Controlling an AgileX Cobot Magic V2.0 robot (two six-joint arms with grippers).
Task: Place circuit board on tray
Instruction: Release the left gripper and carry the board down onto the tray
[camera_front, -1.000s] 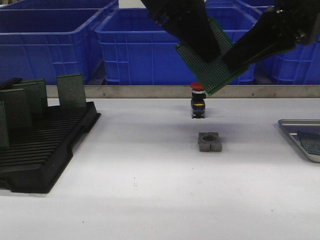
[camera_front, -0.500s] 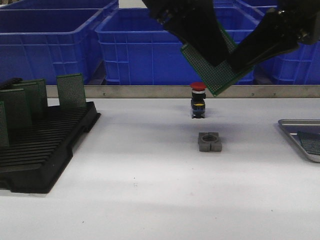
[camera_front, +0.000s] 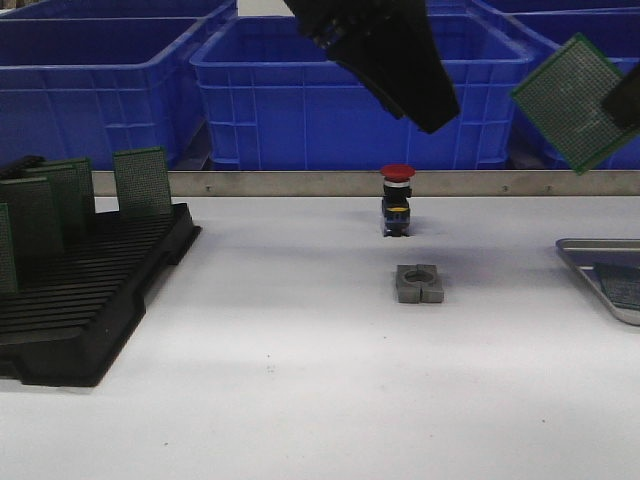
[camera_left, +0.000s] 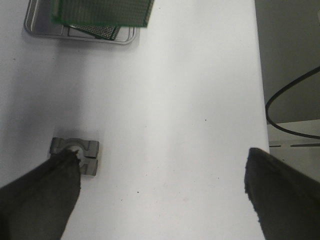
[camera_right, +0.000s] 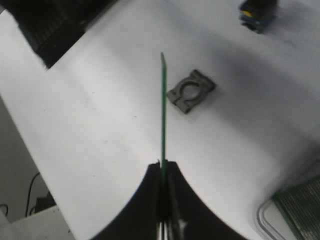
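The circuit board (camera_front: 572, 103) is held clamped on edge by the right gripper (camera_right: 163, 167), aloft at one o'clock above the tray (camera_front: 585, 252), presumably for lowering flat. The left gripper (camera_left: 160, 172) is spread, empty.

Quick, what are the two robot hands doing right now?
Left gripper: open, holding nothing.
Right gripper: shut on the circuit board.
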